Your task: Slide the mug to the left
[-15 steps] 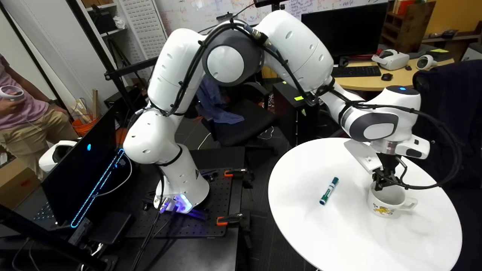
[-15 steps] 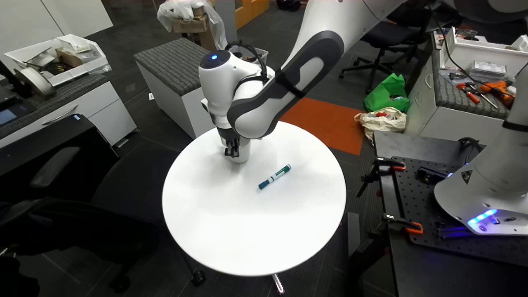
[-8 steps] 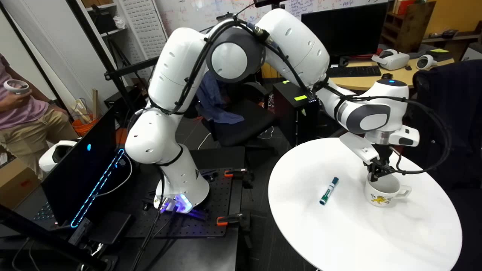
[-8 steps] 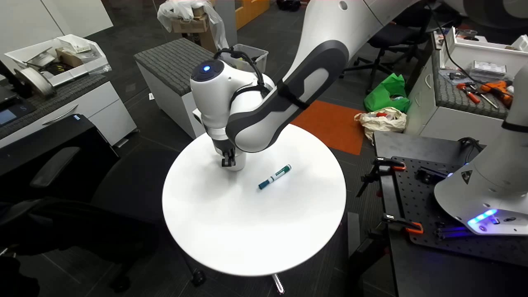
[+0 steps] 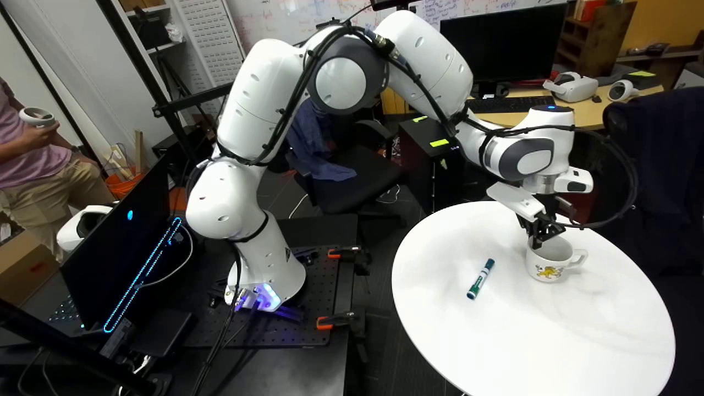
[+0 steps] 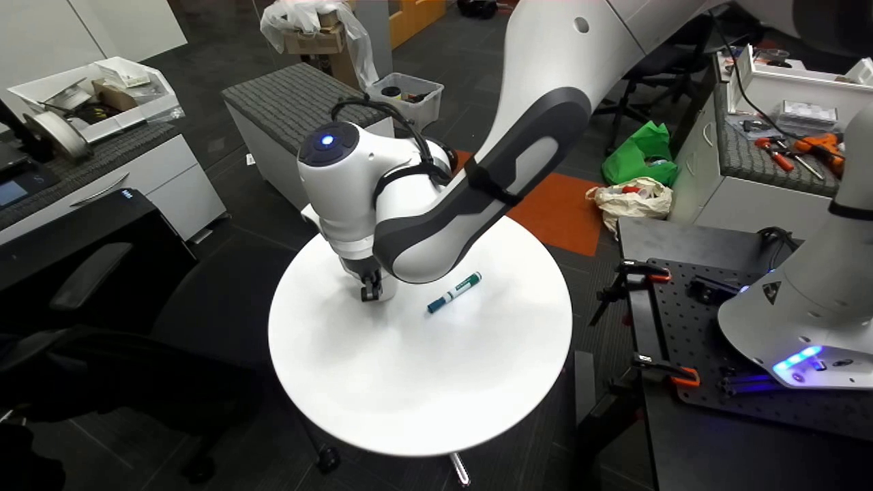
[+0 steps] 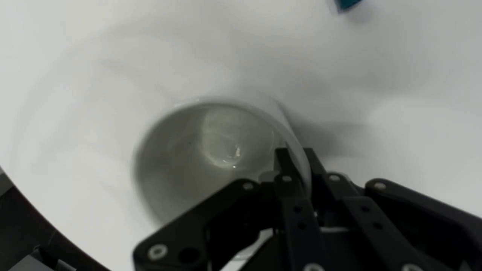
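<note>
The mug (image 5: pixel 550 265) stood upright on the table (image 5: pixel 495 341), near the marker (image 5: pixel 480 279) but apart from it, its handle (image 5: pixel 579 257) pointing away from the marker. A yellow figure (image 5: pixel 549 271) decorated its outer wall. The jaws were clenched on the mug: in the wrist view one finger (image 7: pixel 288 188) reached down inside it and its partner lay along the outside, with the rim caught between them. Deeper in, the pale interior showed small bright glints near the bottom.

In an exterior view, an open white bin (image 6: pixel 133 114) on a drawer cabinet (image 6: pixel 164 172) carried a brown box (image 6: pixel 114 96) among a jumble of smaller pieces. Beside a grey-topped cabinet (image 6: pixel 273 102), a clear plastic tub (image 6: pixel 424 114) held a dark round object (image 6: pixel 391 91) and other dark pieces too small to identify. On the floor a green bag (image 6: pixel 634 153) rested just beside a cream bag (image 6: pixel 638 206), whose mouth showed something red. In an exterior view, wooden strips (image 5: pixel 122 163) stood in an orange bucket (image 5: pixel 121 190), and a person (image 5: pixel 38 165) held a white controller (image 5: pixel 37 116).
</note>
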`<state>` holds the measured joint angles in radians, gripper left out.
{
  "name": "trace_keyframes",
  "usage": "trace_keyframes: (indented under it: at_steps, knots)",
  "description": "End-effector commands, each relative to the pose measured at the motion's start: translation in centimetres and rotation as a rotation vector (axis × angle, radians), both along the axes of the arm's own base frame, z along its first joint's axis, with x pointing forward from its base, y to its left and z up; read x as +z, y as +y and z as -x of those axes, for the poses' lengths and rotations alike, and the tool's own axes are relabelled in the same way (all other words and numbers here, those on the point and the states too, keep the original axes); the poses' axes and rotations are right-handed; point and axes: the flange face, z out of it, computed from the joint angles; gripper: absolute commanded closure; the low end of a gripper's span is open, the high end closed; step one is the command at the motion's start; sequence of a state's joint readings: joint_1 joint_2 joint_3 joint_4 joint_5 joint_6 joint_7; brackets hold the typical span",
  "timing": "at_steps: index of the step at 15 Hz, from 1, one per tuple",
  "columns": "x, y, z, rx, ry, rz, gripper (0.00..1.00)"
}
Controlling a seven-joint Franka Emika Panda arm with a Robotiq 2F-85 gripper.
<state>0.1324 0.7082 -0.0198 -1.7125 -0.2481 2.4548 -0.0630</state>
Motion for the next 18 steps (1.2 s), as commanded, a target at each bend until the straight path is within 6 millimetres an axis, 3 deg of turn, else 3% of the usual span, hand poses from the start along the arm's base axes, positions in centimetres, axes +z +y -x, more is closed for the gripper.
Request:
trace_keyframes:
  at_steps: [1, 9, 18]
  knots:
    - [1.4, 2.5, -0.1, 0.072, 0.003, 0.019, 0.97]
    - [1.3, 8.2, 0.9, 0.165, 0.012, 0.009, 0.97]
    - [0.8, 9.2, 1.1, 0.169, 0.069, 0.010, 0.97]
